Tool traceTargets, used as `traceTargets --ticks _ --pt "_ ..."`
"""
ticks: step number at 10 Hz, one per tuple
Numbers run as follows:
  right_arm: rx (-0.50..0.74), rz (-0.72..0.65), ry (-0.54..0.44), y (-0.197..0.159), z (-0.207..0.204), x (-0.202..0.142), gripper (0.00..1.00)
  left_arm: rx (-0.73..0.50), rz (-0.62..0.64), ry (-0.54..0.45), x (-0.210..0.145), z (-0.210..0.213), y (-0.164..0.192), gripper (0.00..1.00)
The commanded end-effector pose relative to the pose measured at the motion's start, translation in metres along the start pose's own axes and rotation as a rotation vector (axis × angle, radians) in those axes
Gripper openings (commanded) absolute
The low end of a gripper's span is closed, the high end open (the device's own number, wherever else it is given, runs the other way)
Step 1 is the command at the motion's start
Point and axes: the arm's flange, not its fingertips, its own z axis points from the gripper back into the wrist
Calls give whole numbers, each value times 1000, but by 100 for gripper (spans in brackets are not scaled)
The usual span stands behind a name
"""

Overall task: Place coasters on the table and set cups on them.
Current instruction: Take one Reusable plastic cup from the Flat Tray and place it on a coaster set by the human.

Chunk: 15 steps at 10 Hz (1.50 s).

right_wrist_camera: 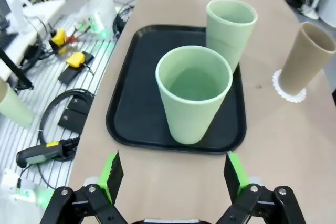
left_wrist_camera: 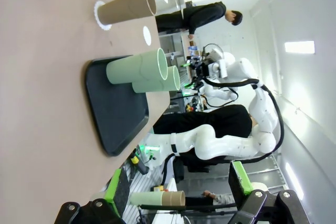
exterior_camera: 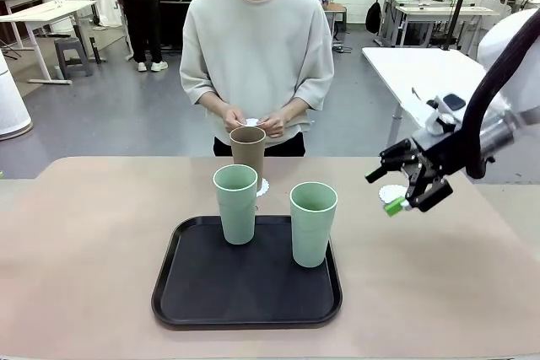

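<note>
Right end effector (exterior_camera: 382, 192), jaws spread, near coaster (exterior_camera: 391, 196)

A lab: white worktables (exterior_camera: 42, 10) on a grey floor (exterior_camera: 110, 115) (loose cables (right_wrist_camera: 50, 107) lying about).

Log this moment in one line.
brown cup: on coaster | mint cups: on tray | right end effector: open, empty | left end effector: open

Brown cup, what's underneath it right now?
A white lacy coaster lies under the brown cup on the table. Only its scalloped rim shows around the base; the middle is covered by the cup.
</note>
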Motion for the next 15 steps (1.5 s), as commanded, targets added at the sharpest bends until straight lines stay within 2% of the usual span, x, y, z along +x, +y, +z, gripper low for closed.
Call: traceTargets --ticks 1,5,7,10,15 --pt "18 64 -60 -3 -19 -30 100 2 3 -5 0 2 -2 100" --pt "-59 107 -278 -8 -28 -63 100 2 3 -5 0 2 -2 100" --pt "-75 90 -344 -18 -38 -72 100 2 3 -5 0 2 -2 100" --pt "-54 28 -352 -23 -48 -73 100 2 3 -5 0 2 -2 100" --pt "-49 53 -336 -16 -43 -72 100 2 3 -5 0 2 -2 100"
